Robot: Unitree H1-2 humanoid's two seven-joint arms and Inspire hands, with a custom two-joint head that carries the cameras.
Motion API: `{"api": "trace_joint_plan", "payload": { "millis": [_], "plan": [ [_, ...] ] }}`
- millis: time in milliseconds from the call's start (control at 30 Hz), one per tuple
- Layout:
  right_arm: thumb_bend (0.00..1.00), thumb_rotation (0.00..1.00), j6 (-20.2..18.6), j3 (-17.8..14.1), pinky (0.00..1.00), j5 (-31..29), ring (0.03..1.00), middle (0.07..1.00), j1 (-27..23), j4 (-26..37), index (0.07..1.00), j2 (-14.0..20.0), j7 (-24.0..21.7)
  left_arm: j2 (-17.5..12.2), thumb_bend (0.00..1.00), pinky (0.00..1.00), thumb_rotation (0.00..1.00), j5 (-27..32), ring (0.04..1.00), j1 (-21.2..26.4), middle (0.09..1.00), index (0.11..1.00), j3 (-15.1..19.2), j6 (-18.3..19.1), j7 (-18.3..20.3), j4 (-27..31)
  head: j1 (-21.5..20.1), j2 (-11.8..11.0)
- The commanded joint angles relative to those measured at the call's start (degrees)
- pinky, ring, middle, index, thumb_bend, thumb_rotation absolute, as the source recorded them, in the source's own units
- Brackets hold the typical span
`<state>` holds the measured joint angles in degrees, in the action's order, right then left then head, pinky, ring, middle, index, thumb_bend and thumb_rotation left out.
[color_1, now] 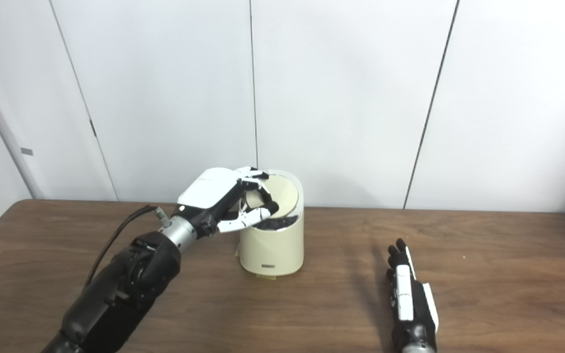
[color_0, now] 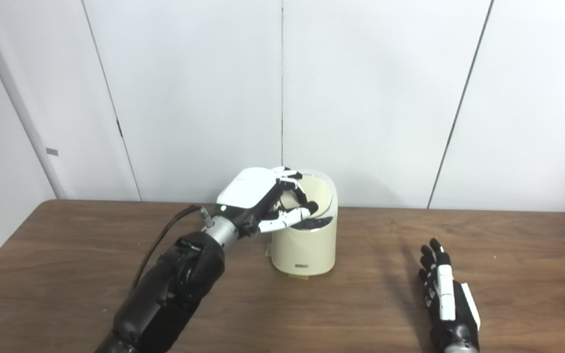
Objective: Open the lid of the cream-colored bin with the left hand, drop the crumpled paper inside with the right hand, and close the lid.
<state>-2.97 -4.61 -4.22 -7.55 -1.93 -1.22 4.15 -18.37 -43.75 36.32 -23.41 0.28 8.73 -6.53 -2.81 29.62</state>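
The cream-colored bin (color_0: 304, 245) stands on the table near the back wall. Its round lid (color_0: 319, 193) is tilted up at the back, and the dark inside shows. My left hand (color_0: 258, 196) reaches in from the left over the bin's mouth. Its fingers are curled and apart, touching the lid's inner face, with the thumb across the opening. My right hand (color_0: 442, 287) is held on edge above the table to the right of the bin, open and empty. No crumpled paper shows on the table, and I cannot tell what is inside the bin.
The brown wooden table (color_0: 66, 255) runs up to a white panelled wall (color_0: 371, 98) just behind the bin. A dark cable (color_0: 165, 235) runs along my left forearm.
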Motion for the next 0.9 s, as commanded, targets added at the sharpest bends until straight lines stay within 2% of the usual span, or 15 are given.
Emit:
{"api": "trace_joint_plan", "payload": {
  "millis": [0,200,400,600,733,867],
  "plan": [
    [0.66,1.0,0.23,0.03,1.0,0.3,0.99,0.969,-1.71,1.83,1.0,-0.02,0.11,-0.2,0.49,0.83,0.99,-2.28,0.921,1.46,0.885,0.715,-1.28,-1.71,-0.31,-1.14,-0.04,0.15],
    [0.65,1.0,0.13,-0.03,1.0,0.62,0.986,0.969,-1.74,1.94,1.0,-0.22,0.59,-1.17,0.49,0.9,1.0,-6.95,0.936,0.97,0.898,0.72,-3.33,-2.98,-1.04,-2.12,-0.13,0.33],
    [0.65,1.0,-0.33,0.41,1.0,1.95,0.986,0.967,-1.95,2.3,1.0,-0.13,0.82,-2.91,0.5,0.95,1.0,-13.57,0.968,1.4,0.933,0.748,-6.57,-2.87,0.73,-2.28,-0.56,0.62],
    [0.66,1.0,-0.19,0.47,1.0,2.23,0.983,0.964,-2.02,2.47,1.0,-0.21,1.15,-3.83,0.53,1.0,1.0,-17.87,0.999,1.14,0.952,0.721,-8.53,-2.64,2.3,-1.32,-0.66,0.82],
    [0.65,1.0,-0.74,0.59,1.0,2.5,0.985,0.963,-2.08,2.74,1.0,-0.28,1.19,-3.7,0.53,0.98,1.0,-17.49,0.991,0.69,0.946,0.723,-7.81,-2.64,2.1,-0.39,-0.66,0.93],
    [0.65,1.0,-1.05,0.6,1.0,2.71,0.981,0.959,-2.14,2.84,1.0,-0.33,1.27,-2.67,0.52,0.93,1.0,-13.28,0.954,-0.06,0.92,0.737,-5.23,-3.07,1.14,0.19,-0.69,0.91]
  ]
}}
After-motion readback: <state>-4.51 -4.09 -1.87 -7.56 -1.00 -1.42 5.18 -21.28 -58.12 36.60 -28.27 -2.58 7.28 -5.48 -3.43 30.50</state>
